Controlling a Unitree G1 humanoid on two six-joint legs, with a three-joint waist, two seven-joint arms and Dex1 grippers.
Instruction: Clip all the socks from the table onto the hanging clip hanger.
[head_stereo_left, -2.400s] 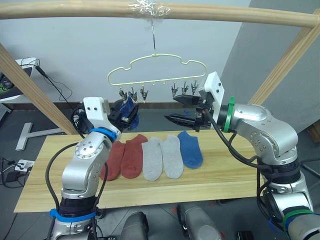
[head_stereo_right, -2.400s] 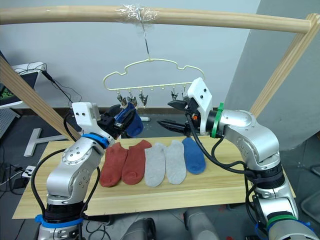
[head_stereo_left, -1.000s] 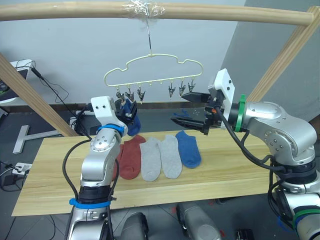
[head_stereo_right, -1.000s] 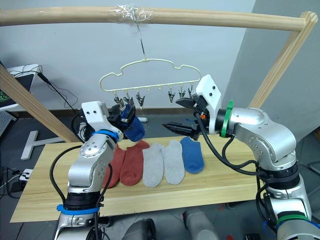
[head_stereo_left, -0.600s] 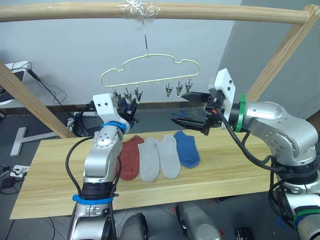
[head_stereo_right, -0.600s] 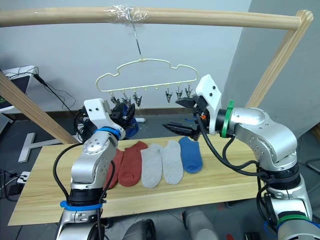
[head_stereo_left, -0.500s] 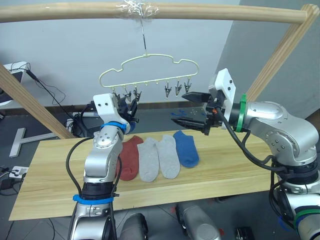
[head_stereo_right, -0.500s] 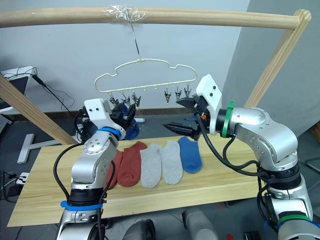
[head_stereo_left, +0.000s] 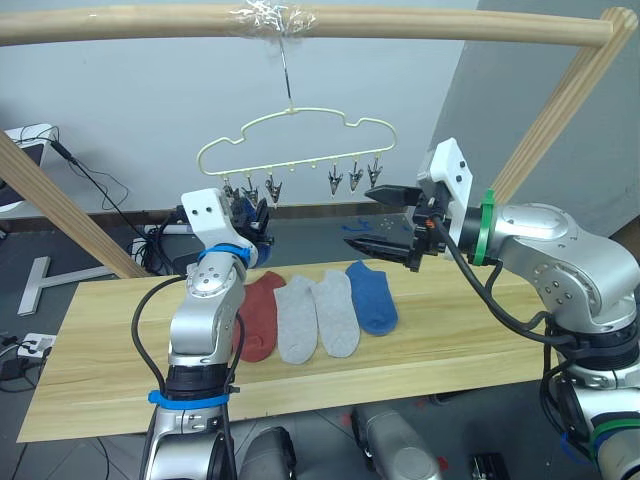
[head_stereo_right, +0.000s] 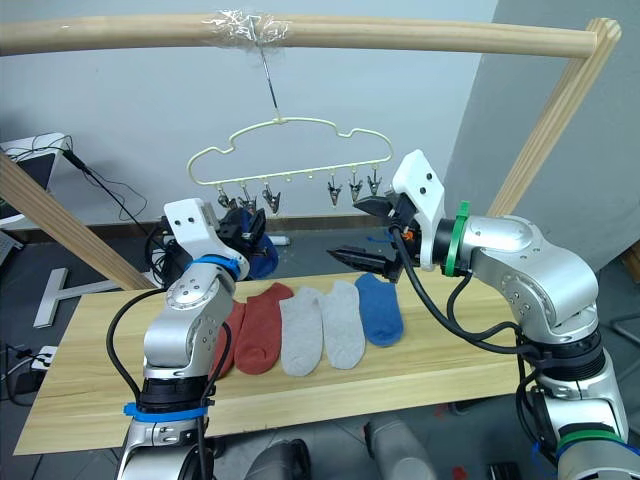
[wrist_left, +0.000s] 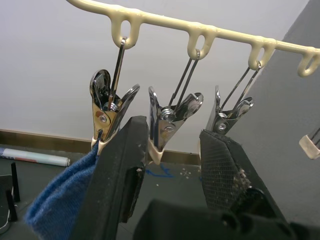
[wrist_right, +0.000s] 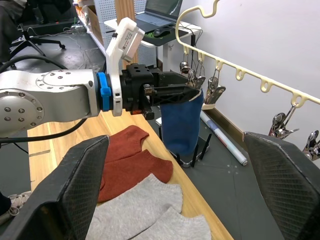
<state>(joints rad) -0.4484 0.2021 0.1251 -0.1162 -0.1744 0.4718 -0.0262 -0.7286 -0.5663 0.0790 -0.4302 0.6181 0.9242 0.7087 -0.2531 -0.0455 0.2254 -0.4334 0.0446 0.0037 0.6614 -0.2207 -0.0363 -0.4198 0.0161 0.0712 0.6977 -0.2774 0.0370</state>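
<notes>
While the hanger (head_stereo_left: 296, 140) hangs by its hook from the pole (head_stereo_left: 300, 22) above the table (head_stereo_left: 450, 345), the left gripper (head_stereo_left: 250, 214) is raised to the leftmost clips (wrist_left: 107, 111). In the left wrist view its fingers (wrist_left: 122, 170) stand apart on either side of the second clip (wrist_left: 167, 120), not pressing it. A blue sock (wrist_right: 181, 120) hangs beside that gripper, its top edge at the tip of the first clip; I cannot tell whether the clip grips it.

On the table lie five socks in a row, touching side by side: two red ones (head_stereo_right: 262, 320), partly hidden behind the left arm, then two grey (head_stereo_right: 322, 322), then a second blue one (head_stereo_right: 379, 306).

The right gripper (head_stereo_left: 380, 220) hovers above the table's far edge, near the rightmost clips (head_stereo_left: 356, 176) and just past the lying blue sock. Its fingers are spread wide and hold nothing.
</notes>
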